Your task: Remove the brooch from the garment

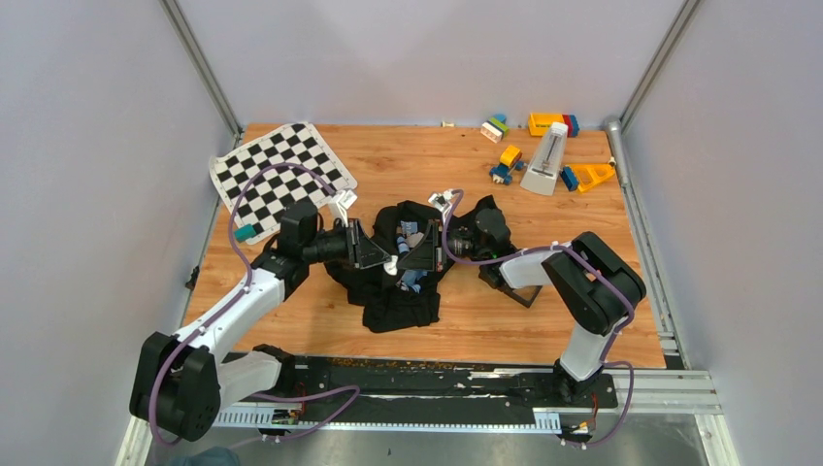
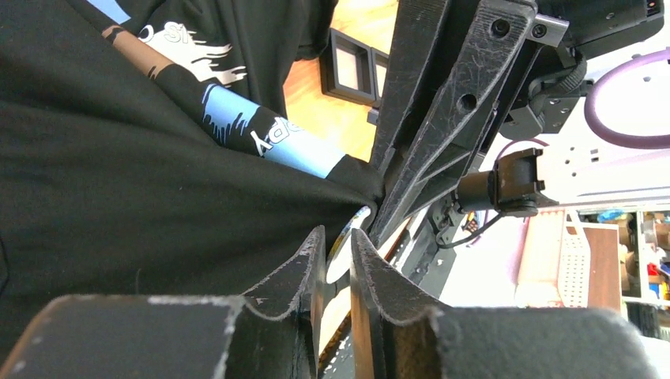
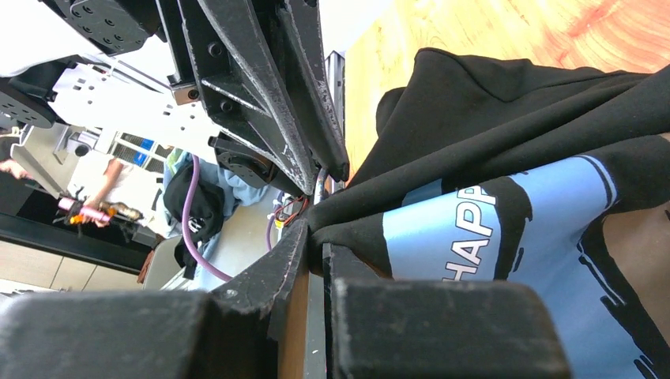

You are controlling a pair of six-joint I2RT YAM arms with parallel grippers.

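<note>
A: Where does the shirt [image 1: 400, 309] lie?

B: Mid-table [image 1: 466, 165], bunched up. Both arms reach into it, one from each side. Blue and white print shows among the black folds.

A: And the left gripper [image 2: 337, 233]?

B: Not yet closed on the brooch [image 2: 340, 257]. In its wrist view the white disc sits edge-on between the two fingers, hard against a taut black fold.

A: Is the brooch free of the cloth?

B: Cannot tell. The disc's upper edge meets the cloth where the fold draws to a point.

A: The right gripper [image 3: 316, 237]?

B: Jaws closed on a black fold of the shirt, just beside a blue panel with white lettering. Its tips stand almost against the left gripper's tips, and the cloth is stretched between them.

A: Anything else on the table?

B: A chequered mat [image 1: 291, 146] at the far left, apart from the shirt. Toys [image 1: 545, 123] at the far right. Black frames [image 2: 351, 67] on the wood to the right of the shirt.
</note>
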